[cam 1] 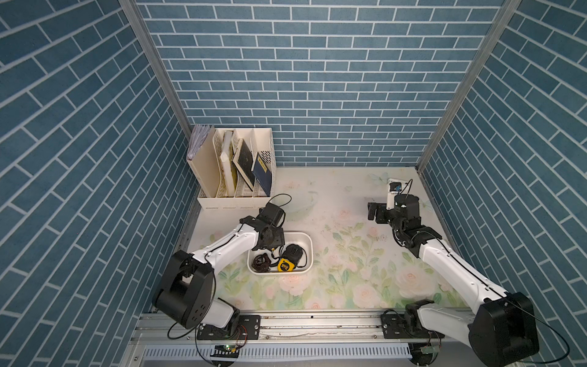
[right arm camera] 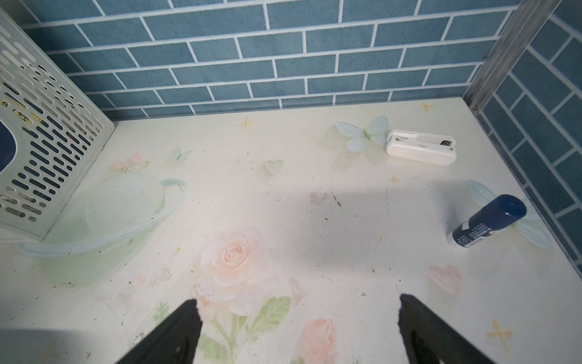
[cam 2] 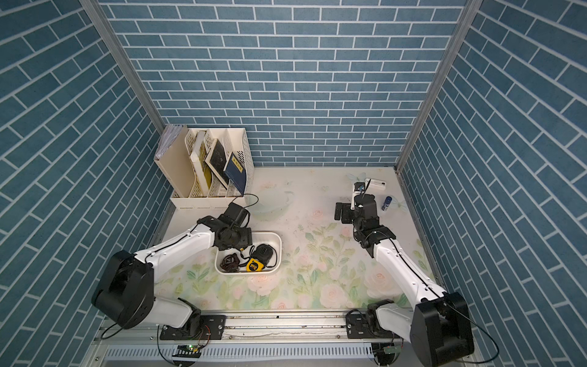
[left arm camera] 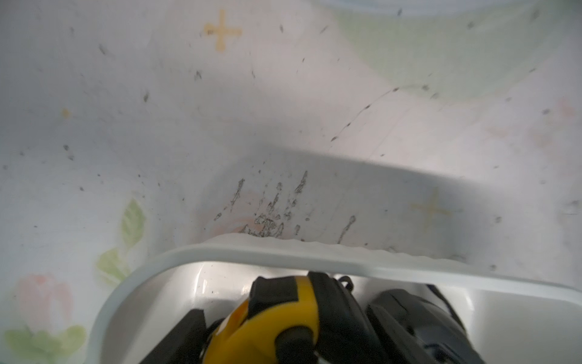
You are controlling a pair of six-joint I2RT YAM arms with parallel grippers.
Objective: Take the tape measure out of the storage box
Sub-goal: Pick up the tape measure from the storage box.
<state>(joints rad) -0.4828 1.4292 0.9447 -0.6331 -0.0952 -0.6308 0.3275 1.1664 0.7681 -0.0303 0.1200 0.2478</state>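
**Left tool down at the tape measure, grip unconfirmed**

My left tool [cam 1: 270,245] sits low inside the storage box [cam 1: 309,251]. One finger [left arm camera: 189,334] shows on each side of the yellow tape measure [left arm camera: 267,327], but I cannot tell if I am clamped on it.

Risks: the rounded casing could slip from an off-centre pinch, the cord of the neighbouring black case [cam 1: 293,253] could snag and rise too, or the light box could drag along.

The tape measure lies on the box floor by the far wall, right at my fingertips. My right tool [right arm camera: 296,302] gapes wide over bare bench [right arm camera: 283,220].
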